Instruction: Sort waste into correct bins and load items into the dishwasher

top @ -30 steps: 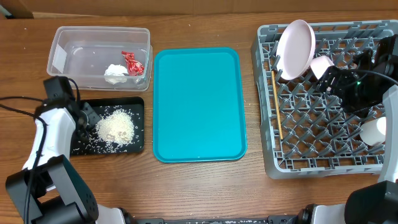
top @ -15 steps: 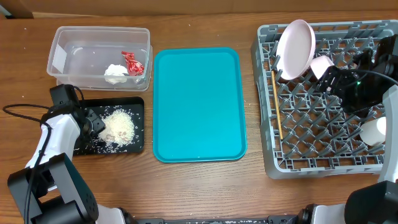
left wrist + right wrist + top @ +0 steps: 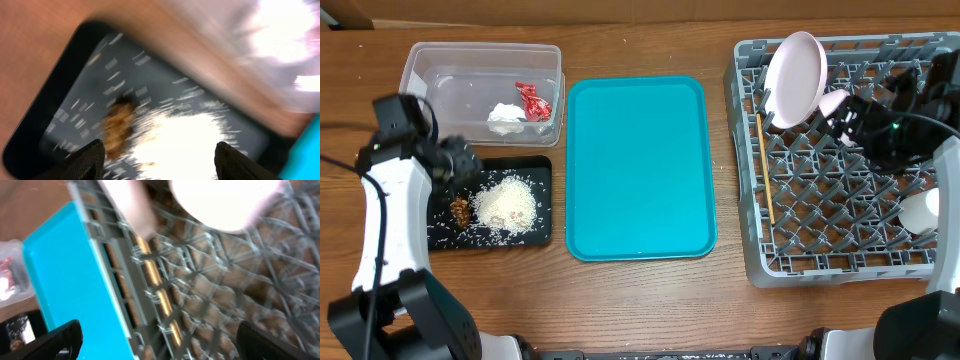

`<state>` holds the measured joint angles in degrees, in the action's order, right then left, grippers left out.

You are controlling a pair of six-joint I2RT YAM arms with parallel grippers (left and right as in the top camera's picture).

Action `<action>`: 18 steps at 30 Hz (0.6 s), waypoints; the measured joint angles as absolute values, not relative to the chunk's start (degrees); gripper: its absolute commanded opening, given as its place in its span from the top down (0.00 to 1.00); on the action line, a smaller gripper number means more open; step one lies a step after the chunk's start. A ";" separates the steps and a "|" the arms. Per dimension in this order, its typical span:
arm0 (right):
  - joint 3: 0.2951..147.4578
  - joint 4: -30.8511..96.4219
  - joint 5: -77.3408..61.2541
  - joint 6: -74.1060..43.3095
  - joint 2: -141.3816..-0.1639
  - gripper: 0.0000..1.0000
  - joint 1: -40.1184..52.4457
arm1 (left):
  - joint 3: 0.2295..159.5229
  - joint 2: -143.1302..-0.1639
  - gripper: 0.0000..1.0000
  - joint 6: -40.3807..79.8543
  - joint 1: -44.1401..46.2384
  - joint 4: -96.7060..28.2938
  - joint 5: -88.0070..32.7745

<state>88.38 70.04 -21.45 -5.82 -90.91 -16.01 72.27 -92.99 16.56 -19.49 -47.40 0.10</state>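
Brown food scrap (image 3: 119, 129) on black tray (image 3: 70, 80), blurry in wrist view

I've got an easy lane over the teal tray (image 3: 638, 170) between the black tray (image 3: 542, 226) and the dish rack (image 3: 820, 210), but the upright plate (image 3: 794, 66) and a chopstick (image 3: 764, 170) crowd the rack's left edge.

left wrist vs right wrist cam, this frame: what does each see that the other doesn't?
Left wrist only: brown scrap on the black tray, blurred. Right wrist only: grey rack, a chopstick along its edge, pink plate, pale bowl. Both: teal tray, rice heap, and each view's own hand open with nothing in it: left hand, right hand.
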 measured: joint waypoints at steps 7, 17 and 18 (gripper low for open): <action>88.38 62.67 -22.94 -3.90 -90.91 0.00 -3.75 | 77.21 -91.13 0.05 9.54 -6.61 -51.46 -7.40; 88.38 66.85 -14.87 -3.09 -90.91 0.00 9.98 | 77.19 -91.13 0.00 6.70 1.34 -68.25 -8.45; 88.38 68.05 -14.44 -3.03 -90.91 0.00 10.11 | 77.19 -91.13 0.00 6.70 1.10 -69.95 -8.49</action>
